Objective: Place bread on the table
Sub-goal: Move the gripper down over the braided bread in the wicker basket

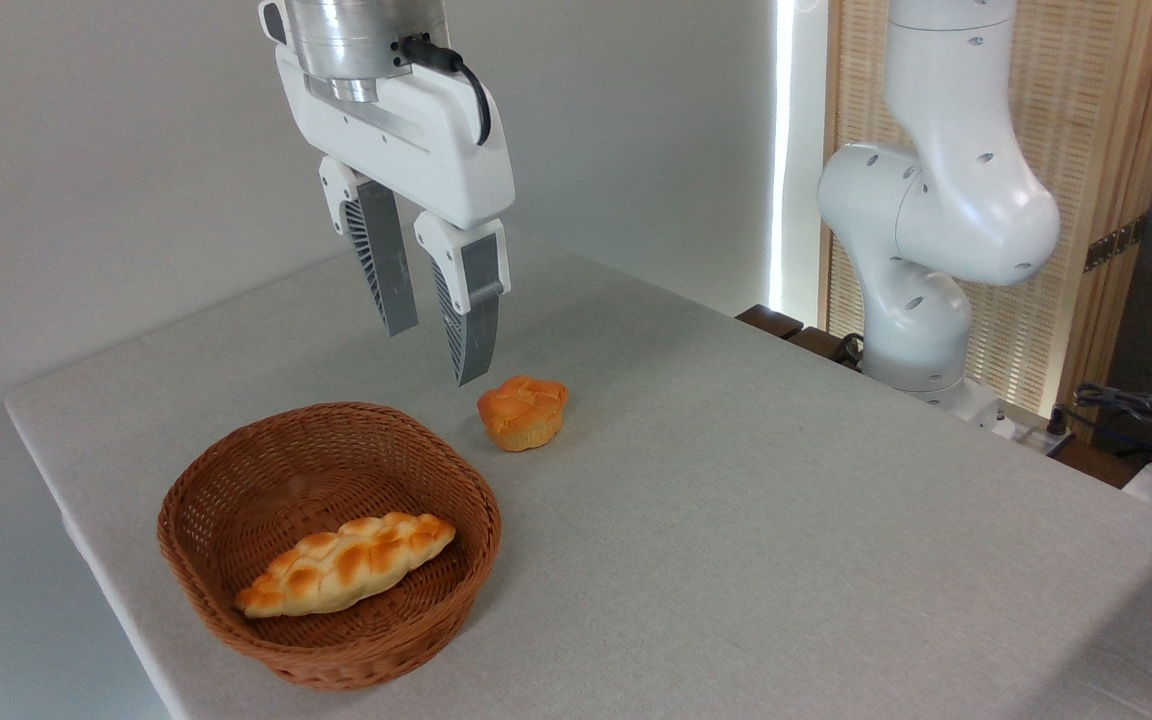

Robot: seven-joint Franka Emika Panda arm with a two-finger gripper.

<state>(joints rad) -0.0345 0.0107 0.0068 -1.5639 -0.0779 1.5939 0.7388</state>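
The bread point(345, 563), a long braided golden loaf with pointed ends, lies inside the brown wicker basket point(236, 480) near the front left corner of the grey cloth table point(736, 500). My gripper point(433, 350) hangs in the air above the table, up and behind the basket's far rim, well clear of the loaf. Its two grey fingers point(383, 262) point down, stand apart and hold nothing.
A small round orange bun point(523, 411) sits on the cloth just right of the basket and below the fingertips. The white arm's base point(921, 280) rises at the table's far right edge, with cables point(1126, 405) beside it. The table's left edge runs close to the basket.
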